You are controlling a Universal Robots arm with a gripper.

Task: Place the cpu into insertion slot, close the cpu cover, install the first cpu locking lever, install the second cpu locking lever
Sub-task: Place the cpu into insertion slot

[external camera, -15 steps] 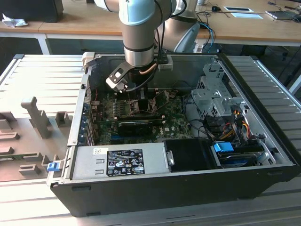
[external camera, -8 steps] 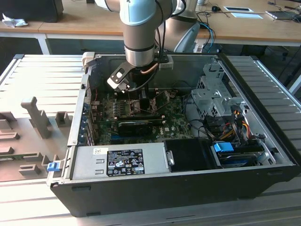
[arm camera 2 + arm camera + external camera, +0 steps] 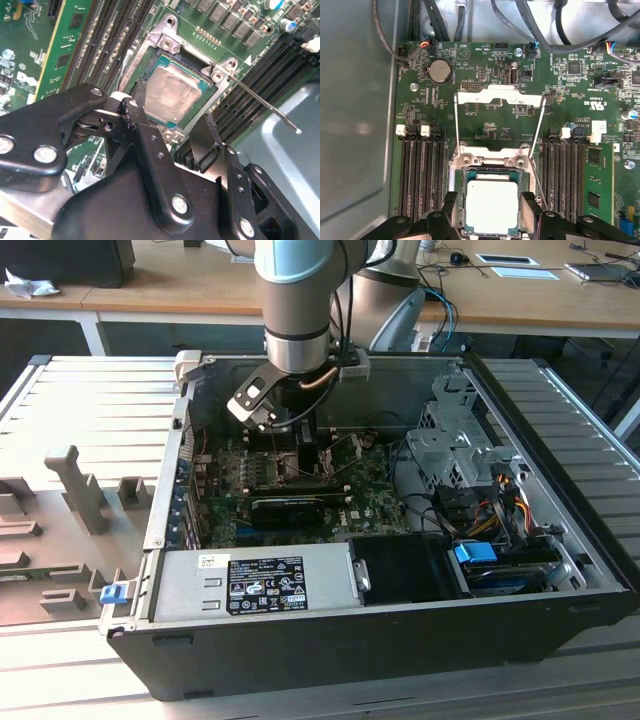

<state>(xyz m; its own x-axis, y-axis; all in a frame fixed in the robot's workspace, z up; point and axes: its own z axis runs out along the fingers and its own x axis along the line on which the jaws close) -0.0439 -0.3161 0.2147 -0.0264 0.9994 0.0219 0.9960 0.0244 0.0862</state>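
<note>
Ribbed metal worktop (image 3: 60, 400) carried an open PC case (image 3: 400, 640); arm reached inside; cpu (image 3: 490, 207) lay flat in insertion slot (image 3: 186, 56); cpu cover (image 3: 500, 95) stood swung up, off the chip; fingers (image 3: 529, 207) spread apart, one each side of cpu; whether they touched it, couldn't tell.

A black label (image 3: 265, 583) carrying white print and small symbols is sitting on the power supply (image 3: 190, 585) in the exterior view. White lettering is running across the motherboard (image 3: 490, 125) (image 3: 30, 65) in both wrist views. None is proving legible.
</note>
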